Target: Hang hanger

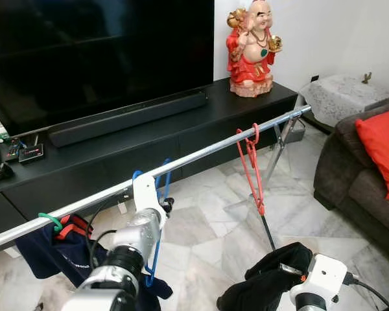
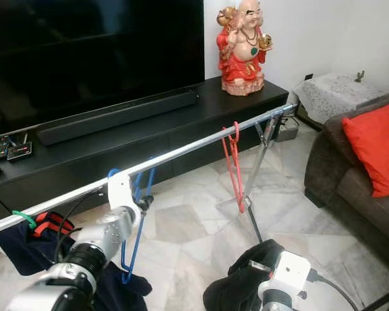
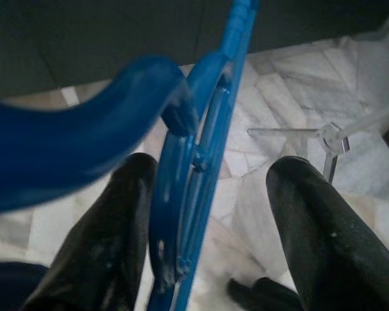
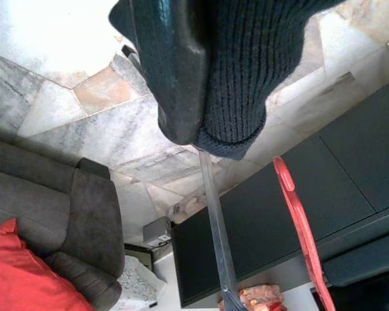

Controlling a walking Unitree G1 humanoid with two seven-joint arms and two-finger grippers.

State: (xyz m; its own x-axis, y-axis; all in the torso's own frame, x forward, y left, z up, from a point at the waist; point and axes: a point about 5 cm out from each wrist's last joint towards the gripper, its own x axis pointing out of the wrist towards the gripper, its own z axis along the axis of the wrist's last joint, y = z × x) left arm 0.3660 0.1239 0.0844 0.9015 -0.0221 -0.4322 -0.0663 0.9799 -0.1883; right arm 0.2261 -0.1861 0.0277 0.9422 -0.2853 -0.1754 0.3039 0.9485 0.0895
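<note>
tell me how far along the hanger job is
Done: the red hanger hangs on the rail, and the blue hanger's hook is over it too. In hand: the left gripper sits around the blue hanger, jaws open. Left: pulling that arm away. The right gripper holds a dark garment.

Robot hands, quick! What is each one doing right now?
Left gripper: open, its fingers either side of the blue hanger on the rail.
Right gripper: shut on a dark knitted garment, well above the floor.
</note>
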